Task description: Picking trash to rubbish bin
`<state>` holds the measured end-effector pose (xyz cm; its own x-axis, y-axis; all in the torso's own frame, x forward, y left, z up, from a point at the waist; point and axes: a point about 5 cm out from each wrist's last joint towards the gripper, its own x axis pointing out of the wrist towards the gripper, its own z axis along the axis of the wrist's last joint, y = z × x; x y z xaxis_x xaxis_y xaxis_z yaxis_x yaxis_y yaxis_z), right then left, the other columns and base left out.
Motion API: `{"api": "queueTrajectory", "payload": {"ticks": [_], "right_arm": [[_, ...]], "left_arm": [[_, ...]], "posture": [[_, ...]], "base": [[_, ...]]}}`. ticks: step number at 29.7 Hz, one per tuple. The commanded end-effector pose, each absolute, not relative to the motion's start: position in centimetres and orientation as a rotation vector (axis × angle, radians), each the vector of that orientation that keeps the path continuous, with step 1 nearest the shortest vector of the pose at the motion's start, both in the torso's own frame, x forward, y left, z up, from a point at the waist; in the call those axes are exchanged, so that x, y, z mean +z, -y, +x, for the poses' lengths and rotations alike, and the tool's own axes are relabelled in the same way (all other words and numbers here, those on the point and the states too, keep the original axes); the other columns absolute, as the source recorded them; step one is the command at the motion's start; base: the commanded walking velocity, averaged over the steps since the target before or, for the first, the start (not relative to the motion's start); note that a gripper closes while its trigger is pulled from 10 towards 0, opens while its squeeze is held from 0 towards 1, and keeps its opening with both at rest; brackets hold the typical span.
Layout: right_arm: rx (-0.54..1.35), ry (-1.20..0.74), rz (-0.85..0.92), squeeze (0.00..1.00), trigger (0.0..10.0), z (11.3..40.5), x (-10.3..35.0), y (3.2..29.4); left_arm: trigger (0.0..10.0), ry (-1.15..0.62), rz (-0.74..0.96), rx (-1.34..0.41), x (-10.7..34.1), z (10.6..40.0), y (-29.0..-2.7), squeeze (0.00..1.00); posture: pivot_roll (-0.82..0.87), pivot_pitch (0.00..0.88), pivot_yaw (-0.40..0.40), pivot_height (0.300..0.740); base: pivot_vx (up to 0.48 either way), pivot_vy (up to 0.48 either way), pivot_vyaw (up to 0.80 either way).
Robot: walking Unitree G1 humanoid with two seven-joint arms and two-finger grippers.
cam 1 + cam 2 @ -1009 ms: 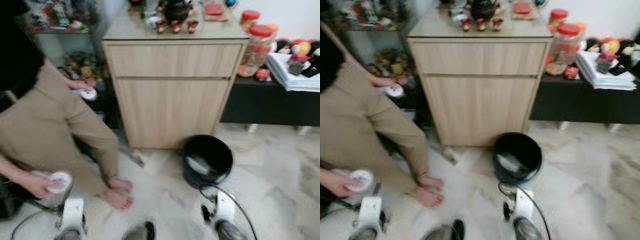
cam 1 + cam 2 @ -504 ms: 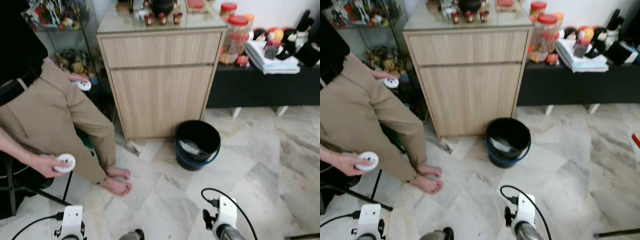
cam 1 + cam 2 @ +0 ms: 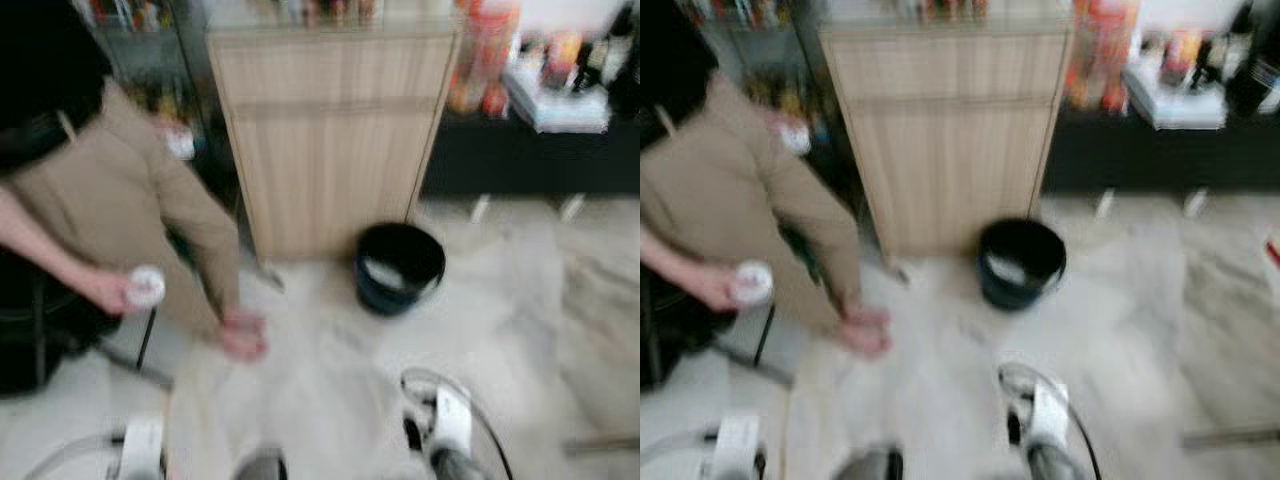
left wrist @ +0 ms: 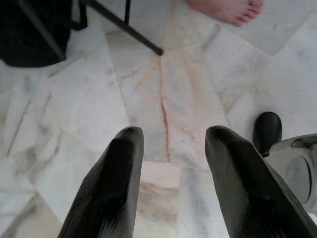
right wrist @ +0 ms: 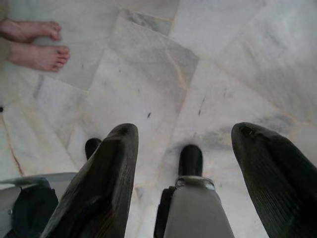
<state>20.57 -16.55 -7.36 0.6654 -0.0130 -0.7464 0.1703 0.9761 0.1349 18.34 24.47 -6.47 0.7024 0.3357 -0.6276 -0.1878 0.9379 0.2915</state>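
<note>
A black rubbish bin [image 3: 400,266] with a blue band stands on the marble floor in front of a wooden cabinet [image 3: 335,150]; something pale lies inside it. Both arms hang low at the bottom of the blurred head views. My left gripper [image 4: 173,136] is open over bare marble tiles, with nothing between its fingers. My right gripper [image 5: 190,136] is open too, above the floor and my own legs.
A seated person in tan trousers [image 3: 120,210] is at the left, holding a white round object [image 3: 145,285], bare feet [image 3: 243,335] on the floor. A black low bench [image 3: 540,150] with jars and books stands at the right. A black chair leg [image 4: 124,25] crosses the floor.
The head views have gone blurred and shifted a little, so the camera is moving. The bin, the person and both hanging arms keep about the same places.
</note>
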Motion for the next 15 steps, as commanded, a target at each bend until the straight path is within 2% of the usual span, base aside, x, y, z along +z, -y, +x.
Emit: {"api": "queueTrajectory", "payload": {"ticks": [1,15], "right_arm": [[-0.108,-0.850,0.198,0.00,10.0,20.27,-7.52,16.72],[-0.089,-0.853,0.187,0.00,10.0,20.38,-7.47,16.75]], "left_arm": [[10.0,-0.758,0.211,0.290,-6.76,17.82,-24.47,0.00],[10.0,-0.767,0.196,0.279,-6.93,17.85,-23.98,0.00]], "posture": [[0.14,0.181,-0.002,0.740],[0.13,0.163,-0.014,0.740]], "base": [[0.000,0.000,0.00],[0.000,0.000,0.00]]}}
